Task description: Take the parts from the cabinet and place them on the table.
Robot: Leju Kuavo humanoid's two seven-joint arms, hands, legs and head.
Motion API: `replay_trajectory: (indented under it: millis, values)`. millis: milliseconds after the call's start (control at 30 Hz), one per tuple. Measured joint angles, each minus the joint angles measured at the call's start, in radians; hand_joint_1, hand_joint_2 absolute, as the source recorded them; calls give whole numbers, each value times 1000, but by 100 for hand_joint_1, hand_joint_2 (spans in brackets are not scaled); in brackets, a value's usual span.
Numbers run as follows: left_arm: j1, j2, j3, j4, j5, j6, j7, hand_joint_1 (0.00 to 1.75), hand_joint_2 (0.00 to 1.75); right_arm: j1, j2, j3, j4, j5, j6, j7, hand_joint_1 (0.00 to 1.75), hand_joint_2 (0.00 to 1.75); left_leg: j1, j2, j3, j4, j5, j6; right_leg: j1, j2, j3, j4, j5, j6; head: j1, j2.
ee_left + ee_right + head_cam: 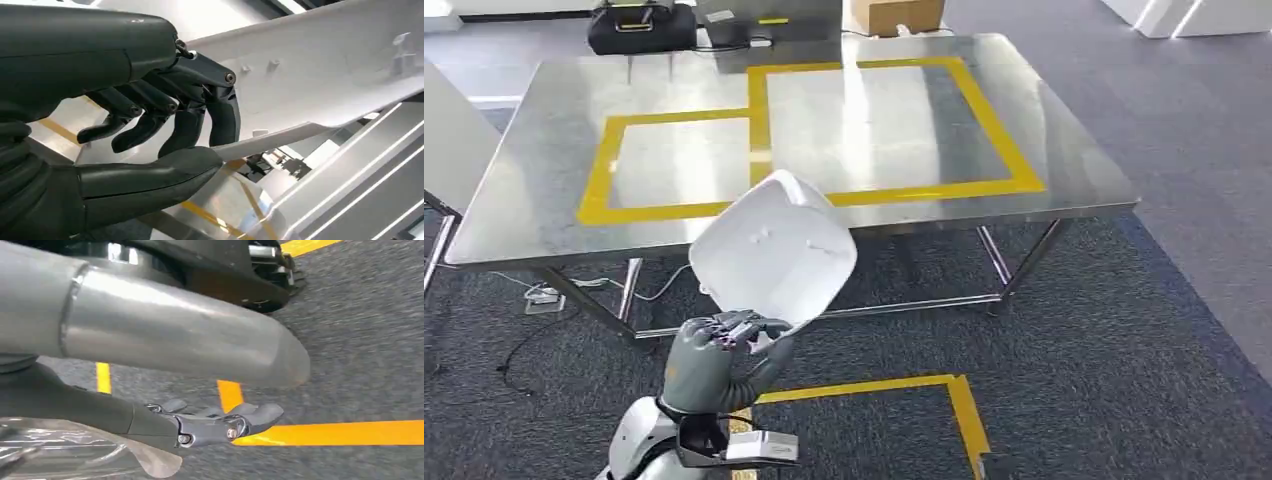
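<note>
A large white moulded plastic part (774, 250) is held up in front of the steel table's (534, 160) near edge, tilted, its top overlapping the tabletop. My left hand (724, 340) grips its lower rim from below. In the left wrist view the thumb and dark fingers (220, 120) pinch the thin edge of the white part (320, 75). My right hand (215, 422) hangs low over the grey carpet, fingers stretched out and holding nothing.
Two yellow tape rectangles (754, 120) mark the tabletop. A black bag (639, 25) and a cardboard box (894, 15) lie beyond the far edge. Yellow tape (904, 385) marks the carpet near my feet. Table legs (629, 290) stand just ahead.
</note>
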Motion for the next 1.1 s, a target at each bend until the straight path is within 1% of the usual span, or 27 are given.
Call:
replay_trajectory:
  millis: [67, 100, 133, 167, 200, 233, 267, 300, 333, 400, 467, 500, 533, 600, 633, 667, 700, 733, 767, 800, 833, 900, 933, 967, 1000, 1033, 1100]
  values:
    - [-3, -2, -3, -6, -8, -1, 0, 175, 175, -2, 0, 1, 0, 2, -1, -1, 0, 0, -1, 1, 7, 1, -9, 6, 0, 0, -102, 163, -52, 5, 3, 0]
    - [-3, -2, -3, -6, -9, -2, 0, 175, 175, -1, 0, 1, 0, 2, -1, -1, 0, 0, -2, 1, 12, 1, -15, 7, 0, -1, -150, 227, -63, 7, 2, 0]
    - [-3, -2, -4, -6, -10, -3, 0, 175, 175, 2, 0, 1, 0, 2, -2, -1, 0, 0, -2, 0, 20, 1, -22, 7, 1, 0, -177, 246, -46, 7, 4, 0]
    - [-4, -2, -4, -7, -10, -3, 0, 175, 175, 4, 0, 1, 0, 2, -2, -1, 0, 0, -2, -2, 30, 1, -29, 6, 1, 0, -177, 218, -3, 7, 4, 0]
    - [-4, -2, -5, -10, -10, -4, 0, 175, 175, 4, 0, 1, 0, 2, -2, -1, 0, 0, -2, -3, 42, 1, -38, 5, 1, -1, -158, 152, 52, 6, 4, 0]
    - [-5, -2, -5, -13, -10, -4, 0, 175, 175, 3, 0, 1, 0, 2, -2, -1, 0, 0, -1, -3, 57, 2, -48, 2, 0, -2, -124, 58, 115, 5, 5, 0]
    - [-7, -3, -6, -15, -10, -4, 0, 175, 175, 3, 0, 1, 0, 2, -2, -1, 0, 0, -1, -2, 67, 2, -60, -4, 1, -3, -95, -13, 142, 3, 3, 0]
    - [-10, -3, -6, -17, -9, -4, 0, 175, 175, 2, 0, 1, 0, 2, -2, -2, 0, 0, -8, -3, 65, 5, -69, -13, 7, -3, -75, -21, 122, 1, 4, 0]
    - [-13, -3, -6, -19, -10, -5, 0, 175, 175, -1, 0, 2, 0, 2, -2, -2, 0, 0, -7, -2, 64, 8, -71, -17, 7, -2, -65, -35, 108, -14, 5, 0]
    - [-13, -3, -7, -21, -10, -5, 0, 175, 175, 3, 0, 3, 0, 4, -9, -4, 0, 0, -5, -1, 69, 0, -71, -23, 11, 1, -67, -34, 103, -24, 1, 0]
    - [-11, -3, -8, -26, -13, -4, 9, 175, 175, 6, 0, 5, 0, 4, -18, -13, 0, 0, -3, 0, 77, 8, -88, -34, 3, 1, -51, -45, 99, -36, 3, 0]
    - [-12, -3, -8, -30, -13, -3, 11, 175, 175, 4, 0, 5, 0, 4, -21, -19, 0, 0, -3, 1, 57, 54, -106, -42, 2, -1, -43, -46, 93, -44, -8, 0]
    - [-11, -2, -7, -31, -14, -3, 13, 175, 175, 3, 0, 5, 0, 5, -22, -24, 0, 0, 0, 1, 13, 132, -136, -47, 2, -1, -38, -46, 89, -49, -3, 0]
    - [-3, 3, -7, -31, -17, -3, 15, 175, 175, 3, 0, 6, 0, 5, -29, -29, 0, 0, 2, 1, -85, 288, -181, -53, 3, -1, -29, -46, 78, -50, -5, 0]
    - [1, 5, -7, -31, -17, -3, 15, 175, 175, 5, 0, 6, 0, 5, -32, -30, 0, 0, 2, 1, -117, 324, -175, -53, 3, 0, -22, -46, 72, -50, -5, 0]
    - [2, 6, -7, -31, -17, -3, 15, 175, 175, 6, 0, 6, 0, 5, -34, -31, 0, 0, 2, 1, -123, 309, -140, -51, 4, 1, -11, -46, 65, -49, -5, 0]
    - [2, 7, -7, -31, -16, -3, 15, 175, 175, 6, 0, 6, 0, 5, -35, -31, 0, 0, 2, 1, -108, 249, -80, -45, 5, 3, 1, -46, 58, -49, -6, 0]
    - [1, 7, -7, -31, -16, -3, 15, 175, 175, 5, 0, 6, 0, 5, -35, -33, 0, 0, 0, 1, -81, 166, -16, -38, 6, 4, 14, -46, 50, -48, -5, 0]
    - [1, 7, -7, -34, -17, -3, 15, 175, 175, 5, 0, 6, 0, 6, -35, -34, 0, 0, -4, 1, -53, 80, 38, -26, 7, 5, 24, -48, 43, -47, -6, 0]
    - [1, 8, -7, -34, -17, -3, 15, 175, 175, 6, 3, 6, 1, 9, -34, -36, 0, 0, -8, 2, -42, 67, 22, -15, 4, 4, 14, -51, 38, -43, 0, 0]
    - [2, 6, -8, -38, -17, -2, 15, 175, 175, 2, 2, 6, 0, 11, -34, -39, 0, 0, -16, 2, -32, 39, 19, -9, 5, 7, 22, -50, 35, -32, 1, 0]
    - [1, 4, -8, -43, -17, -1, 18, 175, 175, 4, 2, 7, 0, 21, -33, -38, 0, 0, -20, 1, -33, 29, 2, -3, 1, -1, 18, -56, 34, -20, -1, 0]
    - [-2, 4, -7, -45, -16, 0, 19, 175, 175, 3, 2, 8, 0, 27, -32, -39, 0, 0, -19, -1, -28, 18, 2, -1, 3, -3, 25, -65, 33, -14, -2, 0]
    - [-4, 1, -7, -48, -16, 0, 20, 175, 175, 3, 2, 9, 0, 30, -32, -39, 0, 0, -4, -1, -7, -4, 8, 1, 1, -3, 21, -62, 25, -10, 1, 0]
    - [-11, 0, -7, -48, -15, 0, 22, 175, 175, 3, 2, 11, -1, 35, -32, -42, 0, 0, -6, -1, 5, -13, 6, 2, 4, -2, 14, -38, 18, -7, 4, 0]
    - [-22, -3, -7, -48, -14, -2, 23, 175, 175, 1, 2, 13, -1, 36, -32, -43, 0, 0, -5, 1, 10, -13, 2, 8, 3, 0, -23, 30, -10, -2, 8, 0]
    - [-34, -5, -7, -48, -14, -4, 24, 175, 175, 2, -4, 16, -1, 38, -32, -44, 0, 0, -6, 1, 18, -13, -9, 10, 1, -1, -121, 181, -56, 7, 10, 0]
